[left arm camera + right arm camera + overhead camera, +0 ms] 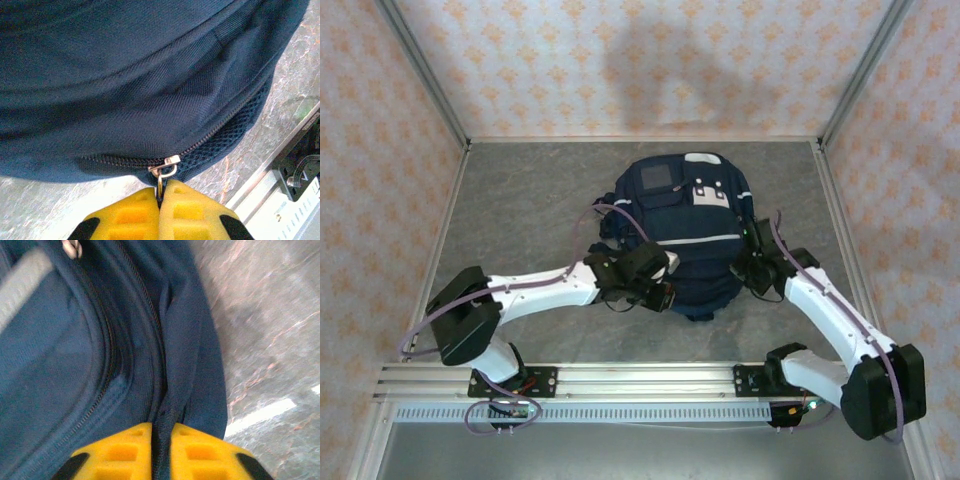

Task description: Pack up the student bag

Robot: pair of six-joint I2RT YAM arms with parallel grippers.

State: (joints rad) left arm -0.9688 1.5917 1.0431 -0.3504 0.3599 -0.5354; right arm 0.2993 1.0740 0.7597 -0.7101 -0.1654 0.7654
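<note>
Nearest the lens, the yellow pads [132, 215] of the left claw [160, 194] are pressed together on the small metal zip pull [165, 167], which hangs from the slider at the lower edge of the student bag [685, 240]. The bag lies flat near the middle of the grey bench [520, 200], front pockets facing up, with an arm reaching in at each side. The right claw [161, 432] is closed on a raised fold [172, 390] of navy cloth beside a zip line, the cloth pinched between its yellow fingers. The bag looks soft and limp: woven fabric that creases and bunches, so it will probably sag, stretch and drag across the bench rather than move as one stiff piece. It lies low, which suggests it is lightly filled and not heavy, though what is inside cannot be seen. The cloth should give fair grip; the pull is thin, smooth metal and could slip out if tugged at an angle. The sensible holds are the ones in use: the pull tab to run the zip [215, 131], and a fold close to the zip track to brace the fabric against that pull so the whole bag does not slide along.
</note>
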